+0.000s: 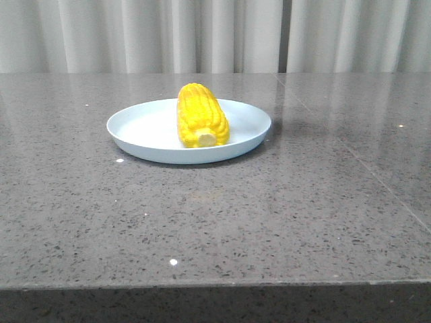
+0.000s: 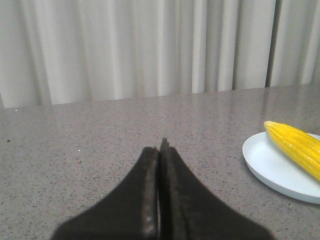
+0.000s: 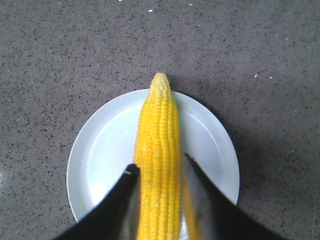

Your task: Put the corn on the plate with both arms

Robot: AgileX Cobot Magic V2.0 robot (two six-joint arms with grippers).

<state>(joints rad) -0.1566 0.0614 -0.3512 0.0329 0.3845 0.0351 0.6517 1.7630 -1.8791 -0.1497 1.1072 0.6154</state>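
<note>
Grey speckled worktop (image 1: 215, 215), curtain (image 1: 202, 33) behind. Corn (image 1: 201, 116) lies lengthwise across the plate (image 1: 141, 131), stub toward the robot. Right gripper (image 3: 159, 170) high above it, fingers apart; left gripper (image 2: 160, 150) pressed together, holding nothing.

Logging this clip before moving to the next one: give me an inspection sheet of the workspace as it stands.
Surface: grey speckled stone table, a few bright specks, seams on the right.
Job's things: corn lies on the plate, stub end toward the camera, tip just past the far rim in the right wrist view.
Clutter: nothing seen.
Grippers: left tool shut, empty, high over bare table away from the plate. Right tool open above the corn, not touching it.
Cables: nothing seen.
Surroundings: pale pleated curtain behind the table.
</note>
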